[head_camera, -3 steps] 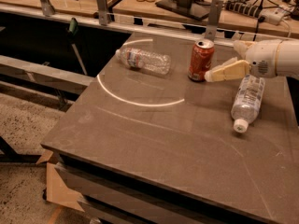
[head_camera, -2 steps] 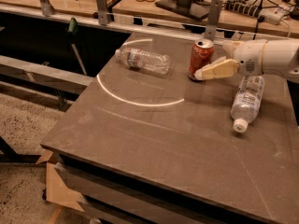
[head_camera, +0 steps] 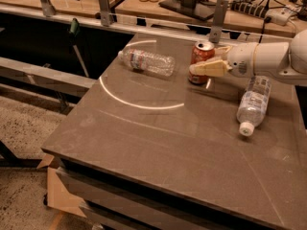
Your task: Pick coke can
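Coke can [head_camera: 200, 54] stands upright on the surface [head_camera: 158, 147], upper centre-right of frame. Gripper [head_camera: 207, 63] comes in from the right with its jaws spread either side of the can, apparently not clamped. Best to stay level, close at mid-height and avoid tipping it.

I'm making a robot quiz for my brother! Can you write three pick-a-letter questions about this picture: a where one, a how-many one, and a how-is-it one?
1. Where is the pincer? A) right at the coke can B) over the floor C) high in the air
2. How many water bottles lie on the table? A) one B) two C) four
3. How is the coke can? A) upright B) tipped over C) crushed flat
Answers: 1 A, it is level with the can's middle; 2 B, one on each side of the can; 3 A, its silver top faces up.
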You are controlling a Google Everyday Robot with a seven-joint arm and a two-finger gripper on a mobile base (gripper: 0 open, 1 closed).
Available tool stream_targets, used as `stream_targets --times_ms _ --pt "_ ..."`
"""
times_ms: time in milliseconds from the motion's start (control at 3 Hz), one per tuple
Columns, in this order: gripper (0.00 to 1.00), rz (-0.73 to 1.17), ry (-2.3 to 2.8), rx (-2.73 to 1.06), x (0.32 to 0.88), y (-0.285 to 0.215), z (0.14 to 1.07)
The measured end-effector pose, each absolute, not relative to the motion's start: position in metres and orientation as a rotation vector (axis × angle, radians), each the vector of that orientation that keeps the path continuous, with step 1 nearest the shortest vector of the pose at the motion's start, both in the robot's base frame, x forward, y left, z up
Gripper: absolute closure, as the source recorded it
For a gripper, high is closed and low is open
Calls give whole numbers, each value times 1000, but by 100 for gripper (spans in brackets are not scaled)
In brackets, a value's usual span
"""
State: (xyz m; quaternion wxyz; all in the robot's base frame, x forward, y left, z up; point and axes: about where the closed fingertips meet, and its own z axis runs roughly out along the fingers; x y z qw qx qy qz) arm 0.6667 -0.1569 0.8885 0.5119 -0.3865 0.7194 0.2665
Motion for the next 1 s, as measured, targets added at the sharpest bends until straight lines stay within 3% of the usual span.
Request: stream_targets --times_ms 333,667,1000 --pt "72 671 1690 -923 668 -147 897" --pt "96 690 1622 -886 666 -141 923" --pt "100 694 1621 -888 666 -138 923"
